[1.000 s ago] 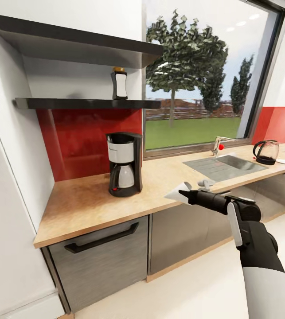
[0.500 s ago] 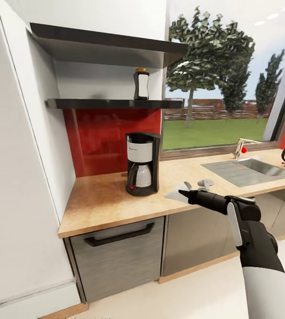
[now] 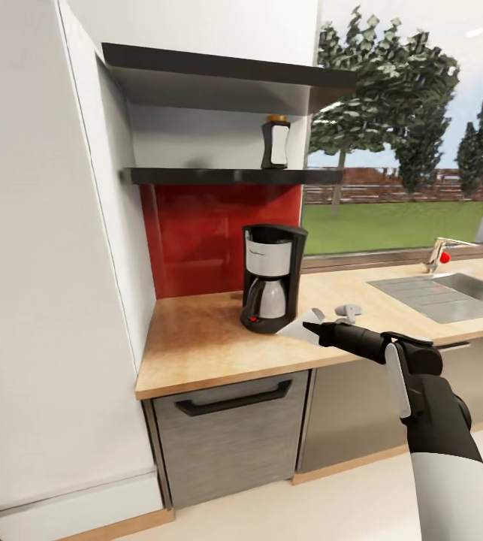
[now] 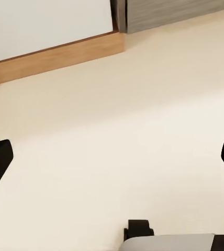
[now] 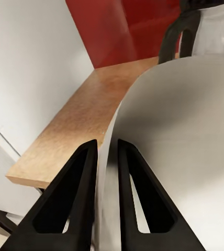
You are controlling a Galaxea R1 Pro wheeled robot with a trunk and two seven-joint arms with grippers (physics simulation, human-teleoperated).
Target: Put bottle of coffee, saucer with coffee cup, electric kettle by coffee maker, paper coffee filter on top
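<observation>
Camera has swung left since the earlier frame; arm pose unchanged. Right gripper (image 3: 318, 327) stays clamped on the paper coffee filter (image 3: 301, 324), held just in front of the coffee maker (image 3: 271, 278) on the countertop (image 3: 196, 342). Bottle of coffee (image 3: 276, 141) on shelf (image 3: 226, 175). Left gripper (image 4: 112, 162) spread wide over floor (image 4: 117, 115).

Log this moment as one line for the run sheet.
right gripper: shut on paper coffee filter | filter: short of coffee maker | bottle of coffee: on shelf | left gripper: open, over floor
</observation>
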